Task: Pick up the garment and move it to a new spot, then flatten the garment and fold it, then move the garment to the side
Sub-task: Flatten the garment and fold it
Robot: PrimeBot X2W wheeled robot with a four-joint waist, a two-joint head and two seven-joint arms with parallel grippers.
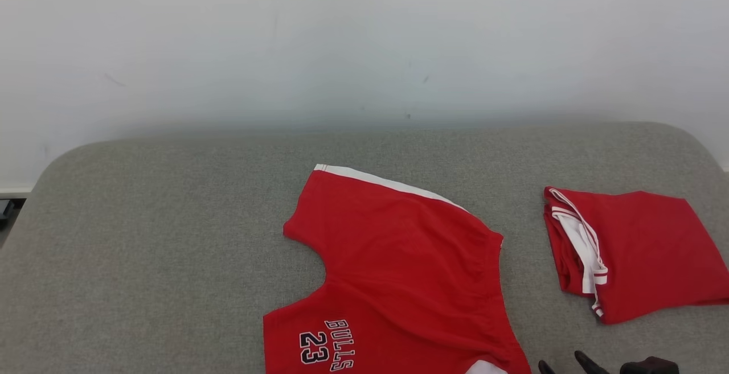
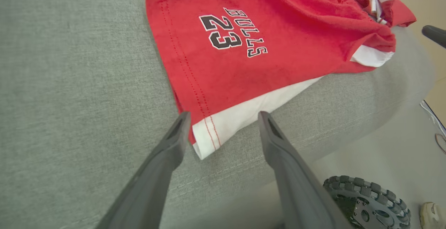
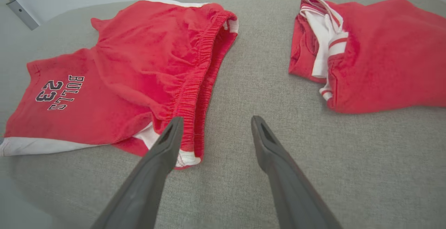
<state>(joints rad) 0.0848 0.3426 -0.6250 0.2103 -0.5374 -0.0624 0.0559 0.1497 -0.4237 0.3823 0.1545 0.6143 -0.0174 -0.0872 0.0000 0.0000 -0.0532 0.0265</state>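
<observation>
The left gripper (image 2: 223, 115) is spread wide and holds nothing. Its fingers straddle the near corner of the shorts (image 2: 278, 47), where a white side stripe meets the stitched leg hem; whether a tip touches the cloth I cannot tell. The right gripper (image 3: 216, 119) is just as wide and empty, with one finger over the near end of the waistband (image 3: 195, 82) and the other over bare pad (image 1: 171, 220). The shorts lie mid-pad and reach towards its near edge, spread but not flat, with shallow folds across the seat and one leg partly tucked under. A folded red garment (image 1: 643, 249) with white trim lies well apart on the right. The shorts look like light, soft, slightly nappy knit: limp, sure to sag and drape from any pinch, and in no way fragile. The pad's grey woven cover looks coarse, so dragging would likely bunch the cloth and lifting seems the better course. The best holds are probably the firmest edges. One is the gathered elastic waistband, thick and ribbed, at its near corner; the other is the double-stitched hem corner between the left fingers. Each pinch should take both layers, or the garment may open as it rises. Black "BULLS 23" lettering (image 2: 231, 32) marks the near leg. A treaded wheel (image 2: 366, 201) sits below the pad's rounded edge.
</observation>
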